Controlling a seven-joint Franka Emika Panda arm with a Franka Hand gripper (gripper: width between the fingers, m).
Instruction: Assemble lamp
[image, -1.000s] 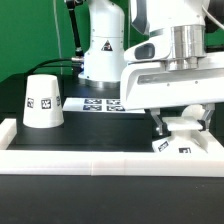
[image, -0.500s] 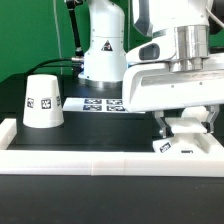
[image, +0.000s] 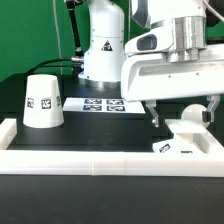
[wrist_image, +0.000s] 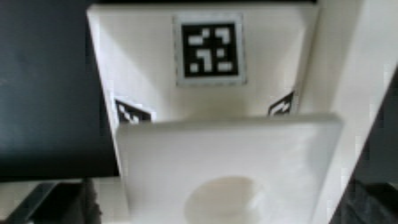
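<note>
Lower right, the lamp base (image: 190, 116) stands; the end effector (image: 184, 115) straddles it wide open, gripping nothing. The shade (image: 42, 100), at left, awaits fitting.

base (image: 180, 146) seemingly half behind rail (image: 100, 160), wrist view (blurry)
</note>
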